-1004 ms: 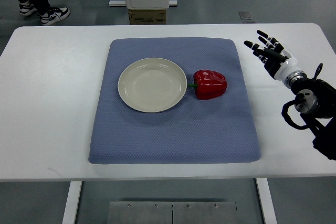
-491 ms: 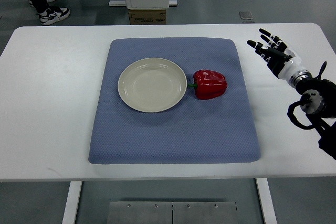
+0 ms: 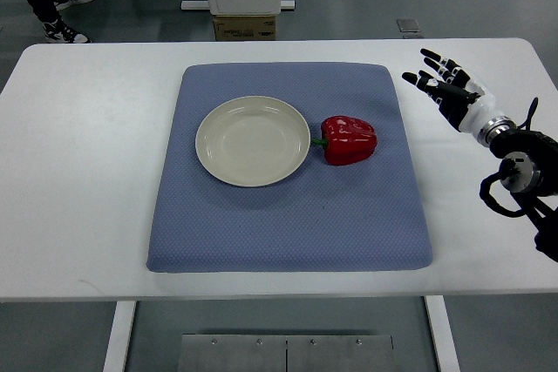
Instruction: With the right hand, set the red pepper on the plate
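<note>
Currently the right robot hand point(image 3: 446, 86), fingers spread and empty, hovers near the desk's right edge; a careless reach could roll the pepper point(image 3: 350, 139) beside the plate point(image 3: 253, 140).

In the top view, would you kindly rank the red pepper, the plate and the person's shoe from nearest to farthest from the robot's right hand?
Measured from the right hand, open above the table's right side:
1. Red pepper, on the blue mat, just right of the plate.
2. Plate, empty, left of the pepper on the mat.
3. Person's shoe, on the floor beyond the table's far left corner.
</note>
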You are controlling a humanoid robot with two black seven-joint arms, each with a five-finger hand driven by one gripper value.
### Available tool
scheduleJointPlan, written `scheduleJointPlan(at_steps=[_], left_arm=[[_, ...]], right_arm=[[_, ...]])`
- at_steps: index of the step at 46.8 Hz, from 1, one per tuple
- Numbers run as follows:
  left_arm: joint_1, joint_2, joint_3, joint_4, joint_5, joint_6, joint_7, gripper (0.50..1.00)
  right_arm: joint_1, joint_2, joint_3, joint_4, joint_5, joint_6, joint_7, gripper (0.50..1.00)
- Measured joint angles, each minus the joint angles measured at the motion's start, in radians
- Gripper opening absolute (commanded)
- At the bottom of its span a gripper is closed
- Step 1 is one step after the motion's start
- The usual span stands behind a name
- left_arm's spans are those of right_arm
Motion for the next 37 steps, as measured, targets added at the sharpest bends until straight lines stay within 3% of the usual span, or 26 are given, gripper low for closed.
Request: scheduleJointPlan(at_steps=[19,37], left_arm=[[0.000,0.000,0.000,0.000,0.000,0.000,0.000,1.000],[0.000,0.000,0.000,0.000,0.000,0.000,0.000,1.000]], right_arm=[[0.092,-0.136,-0.198,0.142,-0.107,0.037,0.079,0.998],[0.215,-0.149,-0.416,0.197,-0.399,0.041,0.172,0.998]])
